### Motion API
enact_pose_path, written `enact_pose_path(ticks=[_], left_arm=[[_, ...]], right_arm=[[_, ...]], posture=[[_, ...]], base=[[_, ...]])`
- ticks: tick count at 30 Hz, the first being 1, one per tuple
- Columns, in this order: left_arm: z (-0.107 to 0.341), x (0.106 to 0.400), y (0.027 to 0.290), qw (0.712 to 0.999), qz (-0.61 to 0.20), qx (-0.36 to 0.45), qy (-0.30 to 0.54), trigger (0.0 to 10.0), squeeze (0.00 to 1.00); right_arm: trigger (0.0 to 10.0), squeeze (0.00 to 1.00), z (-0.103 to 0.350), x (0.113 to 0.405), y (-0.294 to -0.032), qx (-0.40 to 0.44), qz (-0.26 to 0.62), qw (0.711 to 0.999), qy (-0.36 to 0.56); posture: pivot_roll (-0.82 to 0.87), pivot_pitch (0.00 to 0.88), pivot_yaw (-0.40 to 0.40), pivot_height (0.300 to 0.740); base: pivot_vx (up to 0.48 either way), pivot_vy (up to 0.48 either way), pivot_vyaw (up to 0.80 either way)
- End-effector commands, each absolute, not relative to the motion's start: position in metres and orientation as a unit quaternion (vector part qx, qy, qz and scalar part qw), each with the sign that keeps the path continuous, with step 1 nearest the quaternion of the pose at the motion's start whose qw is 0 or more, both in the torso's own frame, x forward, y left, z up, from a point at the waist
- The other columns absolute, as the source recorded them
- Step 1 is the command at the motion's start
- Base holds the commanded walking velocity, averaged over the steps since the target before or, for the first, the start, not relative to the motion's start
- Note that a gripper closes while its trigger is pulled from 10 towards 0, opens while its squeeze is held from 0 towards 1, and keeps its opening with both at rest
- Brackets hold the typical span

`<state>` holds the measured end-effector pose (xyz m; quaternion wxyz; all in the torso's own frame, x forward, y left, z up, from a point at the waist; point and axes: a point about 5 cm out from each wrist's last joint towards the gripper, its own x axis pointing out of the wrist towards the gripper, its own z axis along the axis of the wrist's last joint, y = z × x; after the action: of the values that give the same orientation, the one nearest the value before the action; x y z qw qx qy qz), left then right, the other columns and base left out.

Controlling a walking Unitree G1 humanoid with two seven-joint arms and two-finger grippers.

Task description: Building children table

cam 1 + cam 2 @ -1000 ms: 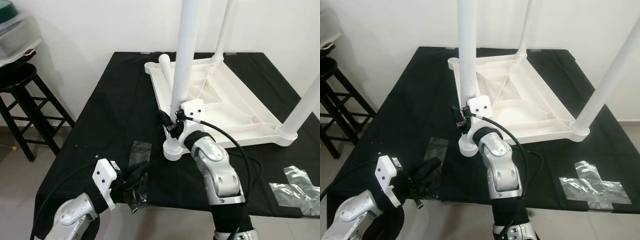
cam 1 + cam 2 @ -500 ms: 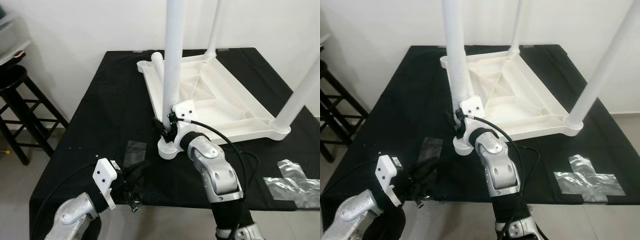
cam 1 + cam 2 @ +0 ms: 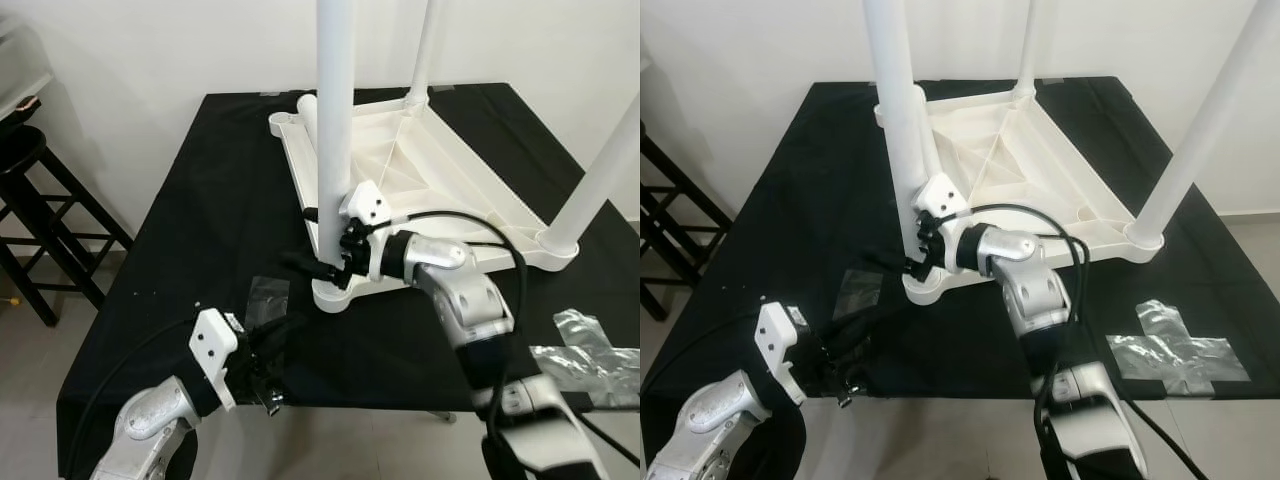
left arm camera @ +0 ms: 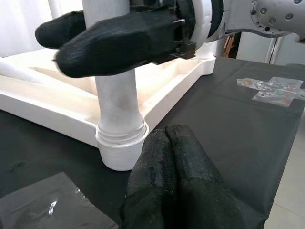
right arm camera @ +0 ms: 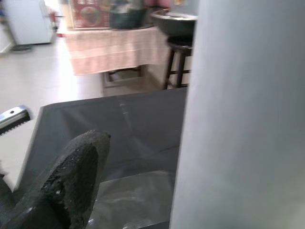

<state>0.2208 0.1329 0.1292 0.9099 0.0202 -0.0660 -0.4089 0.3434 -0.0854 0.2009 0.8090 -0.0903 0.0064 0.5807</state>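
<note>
The right pincer is wrapped around the bottom of a tall white leg, one black finger on each side of it, holding it just above the round socket where the leg goes into the corner of the little white table top. That table top lies upside down on the big table, which has a black cloth on it. The leg stands straight up, and its top end runs out of the picture. Two more white legs stand up from other corners, and one more white leg lies flat along the left edge of the upside-down top. The left pincer has its two fingers pressed together with nothing between them. It hovers well above the near edge of the table, next to a shiny piece of tape. The left wrist view shows the closed fingertips up close, pointing at the leg's socket, with the right pincer's fat black fingers around the leg above. The right wrist view shows one black finger beside the white leg, and a stool far behind. From the head, there is more shiny tape on the right side of the table, and a black stool stands on the floor to the left.
</note>
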Motion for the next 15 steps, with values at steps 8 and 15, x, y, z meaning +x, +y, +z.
enact_pose_path(ticks=[8,15], left_arm=[[0.129,0.219,0.133,0.909,-0.411,0.021,-0.063,0.0,0.0],[0.129,0.219,0.133,0.909,-0.411,0.021,-0.063,0.0,0.0]], right_arm=[[0.0,0.0,0.204,0.35,-0.088,-0.076,0.614,0.785,0.015],[0.0,0.0,0.198,0.348,-0.092,-0.075,0.603,0.794,0.012]], posture=[[0.03,0.106,0.019,0.74],[0.03,0.108,0.02,0.74]], base=[[0.0,0.0,0.0],[0.0,0.0,0.0]])
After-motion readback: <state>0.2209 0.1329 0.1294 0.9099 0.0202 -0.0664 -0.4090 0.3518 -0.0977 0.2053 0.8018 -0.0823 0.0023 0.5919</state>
